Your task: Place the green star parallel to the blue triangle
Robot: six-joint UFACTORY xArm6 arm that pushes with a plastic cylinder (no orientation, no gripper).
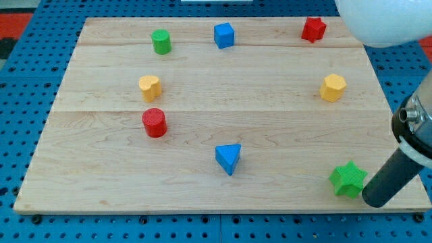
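Blocks lie scattered over a pale wooden surface (223, 101) that rests on a blue pegboard (27, 88). The green star (348, 179) sits near the view's bottom right corner of the surface. My tip (373, 200) is just beside it, on its right and slightly below, close enough that the two seem to touch, though I cannot tell for certain. The dark rod slants up from there toward the view's right edge. There is no claw on this arm, only the rod, so nothing can be said about it being apart or together.

The blue triangle (229, 158) lies well to the left of the green star, a little higher in the view, near the middle of the lower half of the surface. The two are well apart, with bare wood between them.

A red cylinder (154, 123) stands up and to the left of the blue triangle, and a yellow block (150, 87) with a rounded, heart-like outline sits just above that. Along the view's top edge are a green cylinder (160, 42), a blue cube (224, 35) and a red star (313, 29), in that order from left to right. A yellow hexagon (333, 88) sits on the right side, well above the green star. A blurred white object (385, 20) fills the view's top right corner.
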